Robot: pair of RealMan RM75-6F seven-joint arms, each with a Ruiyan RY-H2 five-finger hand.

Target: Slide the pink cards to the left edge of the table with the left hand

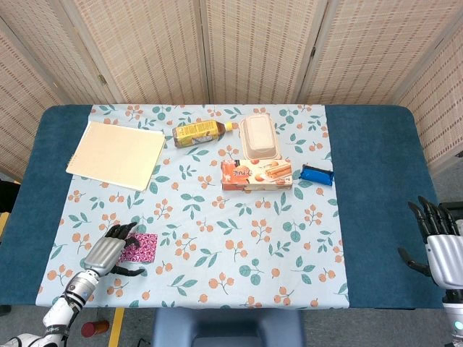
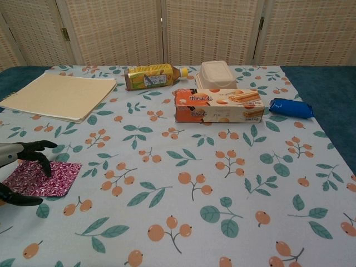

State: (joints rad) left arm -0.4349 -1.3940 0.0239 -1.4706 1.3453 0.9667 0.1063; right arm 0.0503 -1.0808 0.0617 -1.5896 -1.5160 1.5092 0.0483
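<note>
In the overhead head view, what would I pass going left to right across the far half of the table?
Notepad → tea bottle → white lidded container → blue packet. The biscuit box sits below the container, so it is left out.

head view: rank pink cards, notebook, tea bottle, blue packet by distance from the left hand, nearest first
1. pink cards: under the left hand, near-left of table.
2. notebook: far-left.
3. tea bottle: far side, lying down, left of centre.
4. blue packet: right of the biscuit box.

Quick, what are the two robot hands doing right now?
Left robot hand: fingers spread, resting on the pink cards, not gripping them.
Right robot hand: open, holding nothing.
</note>
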